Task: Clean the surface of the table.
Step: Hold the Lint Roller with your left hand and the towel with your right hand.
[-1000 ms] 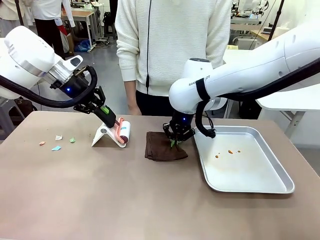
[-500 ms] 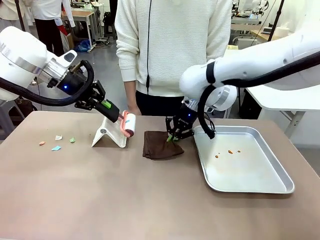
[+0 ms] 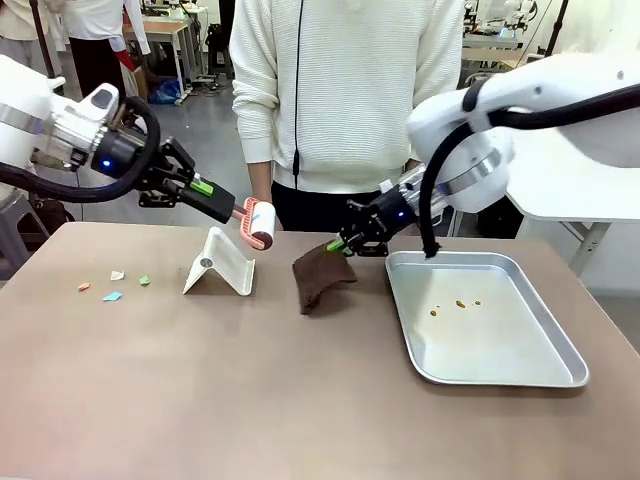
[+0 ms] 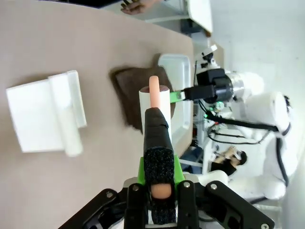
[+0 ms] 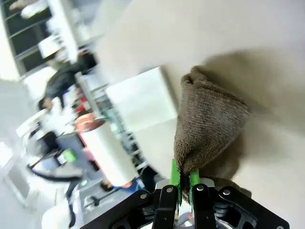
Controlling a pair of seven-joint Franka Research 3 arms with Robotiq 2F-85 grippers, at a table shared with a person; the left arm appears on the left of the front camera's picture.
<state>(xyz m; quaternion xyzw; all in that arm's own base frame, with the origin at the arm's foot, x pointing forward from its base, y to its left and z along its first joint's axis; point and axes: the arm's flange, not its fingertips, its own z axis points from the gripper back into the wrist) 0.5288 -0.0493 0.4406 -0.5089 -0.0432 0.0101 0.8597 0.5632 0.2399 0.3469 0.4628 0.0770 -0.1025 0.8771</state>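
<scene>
Brown-taupe matte table point(image 3: 300, 400) bears 4 small scraps point(image 3: 112, 296) near its left edge.

Right wrist view motion-blurred: stand point(image 5: 143, 98), roller point(image 5: 107, 152), room behind all smeared. Cloth point(image 5: 207, 124) corner hidden inside right gripper point(image 5: 183, 175) jaws. Roller handle only partly hidden in left gripper point(image 4: 156, 121) jaws; roller blocks part of cloth, tray point(image 4: 183, 121). Specks point(image 3: 460, 303) in tray, scraps point(image 3: 112, 285) on worktop point(image 3: 250, 400): too small to identify. Left arm point(image 3: 60, 140), right arm point(image 3: 540, 100) cut by front view's side edges.
</scene>
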